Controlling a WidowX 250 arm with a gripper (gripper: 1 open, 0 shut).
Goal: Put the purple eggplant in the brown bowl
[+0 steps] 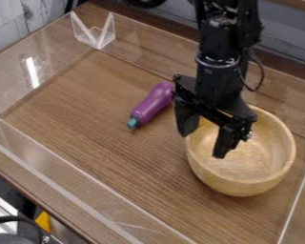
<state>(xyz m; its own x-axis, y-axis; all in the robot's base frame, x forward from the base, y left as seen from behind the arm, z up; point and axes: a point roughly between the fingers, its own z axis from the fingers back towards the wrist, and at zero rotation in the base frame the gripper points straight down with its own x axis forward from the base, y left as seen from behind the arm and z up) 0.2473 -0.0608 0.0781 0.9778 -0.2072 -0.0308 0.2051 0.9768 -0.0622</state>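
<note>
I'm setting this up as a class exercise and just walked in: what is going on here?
A single robot arm's gripper hangs open and empty, pointing down over the far-left rim of the brown bowl. The purple eggplant lies untouched on the wooden table to the left of the gripper, outside the bowl, which looks empty.

The hand (202, 132) and its black arm hide part of the brown bowl (263, 170), covering the far-left rim and some of the inside behind its fingers. The arm runs out of the top edge. To the hand's right, the table (79, 114) is cut off by the frame.
</note>
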